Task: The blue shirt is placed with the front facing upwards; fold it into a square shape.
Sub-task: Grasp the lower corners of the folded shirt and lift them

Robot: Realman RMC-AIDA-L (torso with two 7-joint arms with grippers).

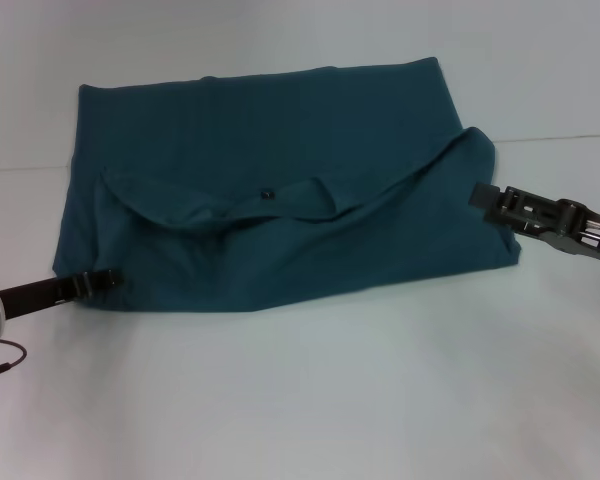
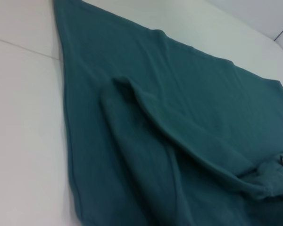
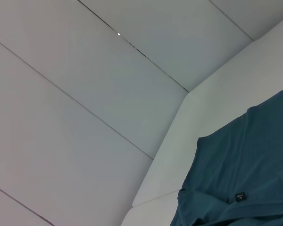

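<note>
The blue shirt lies folded on the white table, plain teal side up; no lettering shows. Its collar opening with the small dark neck label faces up near the middle. My left gripper is low at the shirt's near left corner and closing on the cloth. My right gripper is at the shirt's right edge, open above the cloth, which rises in a fold there. The shirt also shows in the left wrist view and the right wrist view, each with the label.
The white table runs all around the shirt, with a wide bare strip between it and the front edge. A thin cable hangs by my left arm. The right wrist view looks up at white wall panels.
</note>
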